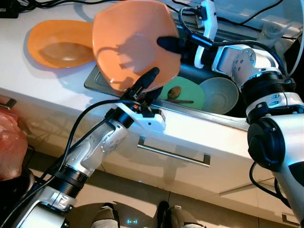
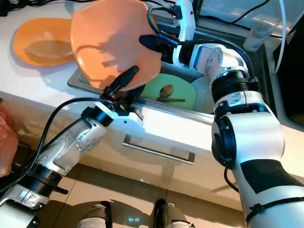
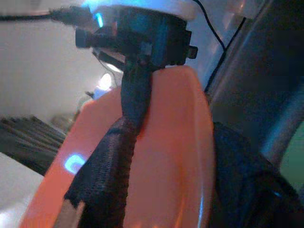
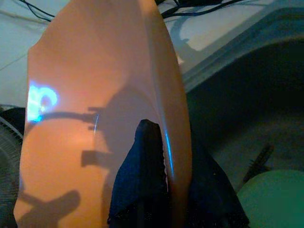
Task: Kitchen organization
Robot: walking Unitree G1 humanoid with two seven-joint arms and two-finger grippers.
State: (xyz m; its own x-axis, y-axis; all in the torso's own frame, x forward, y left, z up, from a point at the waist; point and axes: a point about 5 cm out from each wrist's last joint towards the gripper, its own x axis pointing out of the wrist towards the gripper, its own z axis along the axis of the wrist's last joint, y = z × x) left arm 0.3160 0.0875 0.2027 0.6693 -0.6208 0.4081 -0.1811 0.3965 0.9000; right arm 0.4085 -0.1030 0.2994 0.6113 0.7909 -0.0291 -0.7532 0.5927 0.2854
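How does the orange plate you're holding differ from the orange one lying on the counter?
The held orange plate is lifted and tilted steeply over the sink; the counter orange plate lies flat on the white counter. The held one is clamped at its rim by the left gripper and right gripper; the other lies untouched. Both share the same orange colour.

The robot's silver, jointed metal arms carried black collars, small screws and looping black cables; long black fingers tipped each wrist.

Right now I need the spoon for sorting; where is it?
The spoon lies on the green plate in the sink, beside the grey bowl, just below the lifted orange plate.
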